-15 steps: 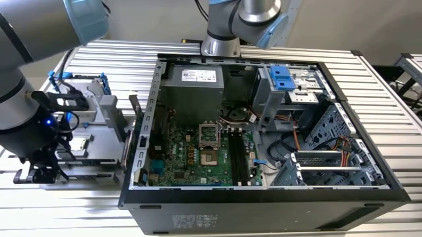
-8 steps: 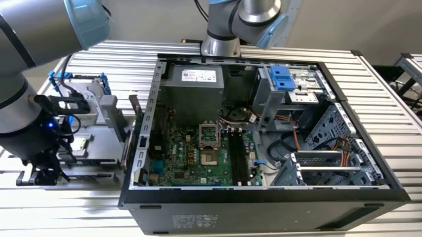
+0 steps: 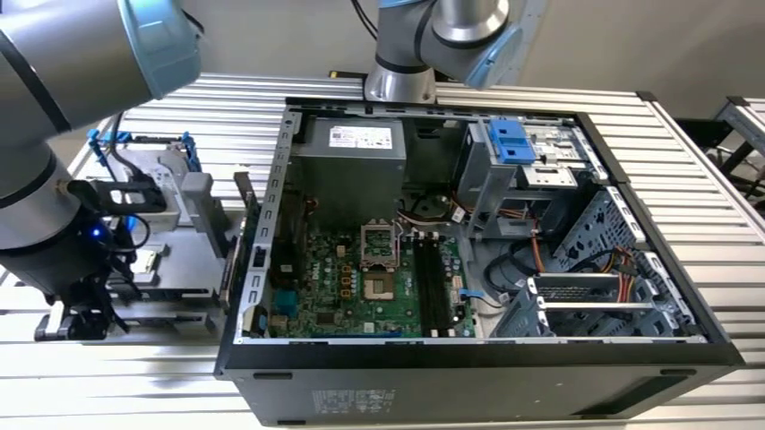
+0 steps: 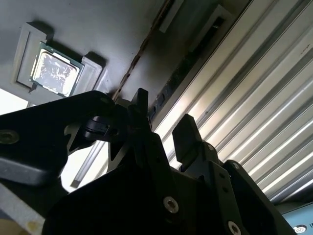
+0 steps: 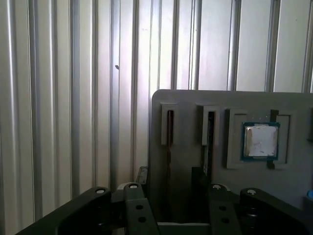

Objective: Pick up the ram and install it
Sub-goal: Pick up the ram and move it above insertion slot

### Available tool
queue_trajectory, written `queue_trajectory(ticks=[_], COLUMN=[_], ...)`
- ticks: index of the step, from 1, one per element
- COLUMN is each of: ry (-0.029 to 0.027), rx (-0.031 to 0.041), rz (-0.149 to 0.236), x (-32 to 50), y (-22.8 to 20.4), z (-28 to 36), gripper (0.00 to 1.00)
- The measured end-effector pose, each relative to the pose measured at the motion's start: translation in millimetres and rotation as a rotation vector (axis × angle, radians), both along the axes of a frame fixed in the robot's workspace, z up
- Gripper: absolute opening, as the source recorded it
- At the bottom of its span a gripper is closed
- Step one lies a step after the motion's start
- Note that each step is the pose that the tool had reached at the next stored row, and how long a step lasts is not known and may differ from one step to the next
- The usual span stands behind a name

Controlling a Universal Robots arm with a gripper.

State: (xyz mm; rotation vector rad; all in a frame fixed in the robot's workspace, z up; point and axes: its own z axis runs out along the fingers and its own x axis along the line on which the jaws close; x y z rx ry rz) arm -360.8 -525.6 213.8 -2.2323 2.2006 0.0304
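A ram (image 5: 169, 147) stands on edge in a slot of the grey holder plate (image 5: 186, 105); in the second wrist view it is the thin brownish edge of the ram (image 4: 142, 49). Beside it, a second dark stick (image 5: 209, 142) stands in its own slot. My gripper (image 5: 173, 208) is open, its black fingers (image 5: 134, 210) on either side of the second dark stick's line and not closed on it. In the exterior view the gripper (image 3: 78, 318) hangs low, to the left of the open computer case. The motherboard's long black slots (image 3: 431, 282) lie inside the case.
A small square silver chip (image 5: 261, 141) sits in a recess of the same holder, beside the sticks. The open computer case (image 3: 275, 224) stands at the exterior view's right of the holder, with its drive cage (image 3: 526, 143) at the back. Ribbed metal tabletop (image 5: 58, 98) surrounds everything.
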Motion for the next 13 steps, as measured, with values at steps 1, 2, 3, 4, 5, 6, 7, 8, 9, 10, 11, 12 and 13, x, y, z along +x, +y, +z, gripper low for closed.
queue_trajectory(ticks=[1, 2, 3, 4, 5, 6, 7, 8, 9, 10, 11, 12, 13], ry=[0.0010, 0.0019, 0.0028, 0.0034, 0.0037, 0.0039, 0.0042, 0.0045, 0.0046, 0.0048, 0.0048, 0.0050, 0.0050], rx=[0.0000, 0.0000, 0.0000, -0.0001, -0.0001, 0.0000, 0.0000, 0.0000, 0.0001, 0.0000, 0.0000, -0.0001, -0.0002], rz=[-0.001, -0.001, -0.002, -0.002, -0.002, -0.002, -0.002, -0.002, -0.003, -0.003, -0.003, -0.003, -0.003], x=[0.0, 0.0, 0.0, 0.0, 0.0, 0.0, 0.0, 0.0, 0.0, 0.1, 0.1, 0.1, 0.0], y=[0.0, 0.0, 0.0, 0.0, 0.0, 0.0, 0.0, 0.0, 0.0, 0.0, 0.1, 0.3, 0.8], z=[-1.0, -2.0, -2.9, -3.9, -4.7, -5.6, -6.4, -7.2, -8.0, -8.7, -9.3, -9.9, -10.4], gripper=[1.00, 1.00, 1.00, 1.00, 1.00, 1.00, 1.00, 1.00, 1.00, 1.00, 1.00, 1.00, 1.00])
